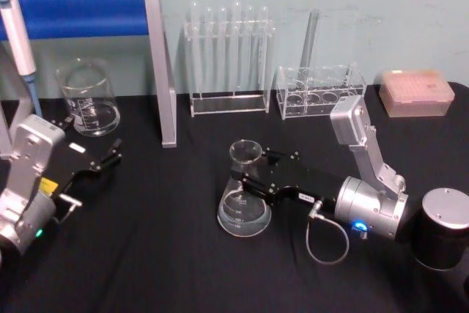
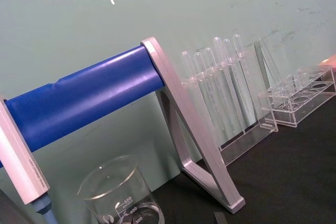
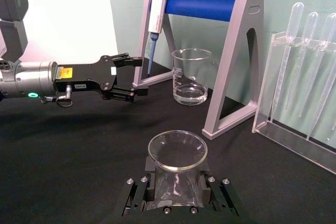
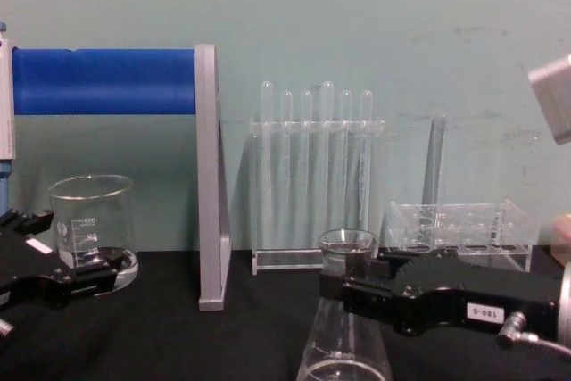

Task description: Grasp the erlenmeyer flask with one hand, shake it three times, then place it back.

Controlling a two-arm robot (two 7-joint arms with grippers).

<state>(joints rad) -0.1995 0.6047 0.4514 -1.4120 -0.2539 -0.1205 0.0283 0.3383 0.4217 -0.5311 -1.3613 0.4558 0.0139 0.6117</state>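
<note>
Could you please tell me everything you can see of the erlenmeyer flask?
The erlenmeyer flask is clear glass: a wide round base, conical body with white graduation marks, short narrow neck and flared open rim. It holds some clear liquid and stands upright on the black table cover, in front of the test tube rack. The right claw grips its neck from both sides.

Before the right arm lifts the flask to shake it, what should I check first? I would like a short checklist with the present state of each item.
1. Grip: the right gripper is closed on the neck of the erlenmeyer flask, one finger on each side: ok.
2. Flask upright, base on the table: ok.
3. Liquid inside the flask: some clear liquid in the lower part.
4. Left gripper open, well apart from the flask, near the beaker: ok.
5. Test tube rack stands behind the flask, not touching it: ok.
</note>
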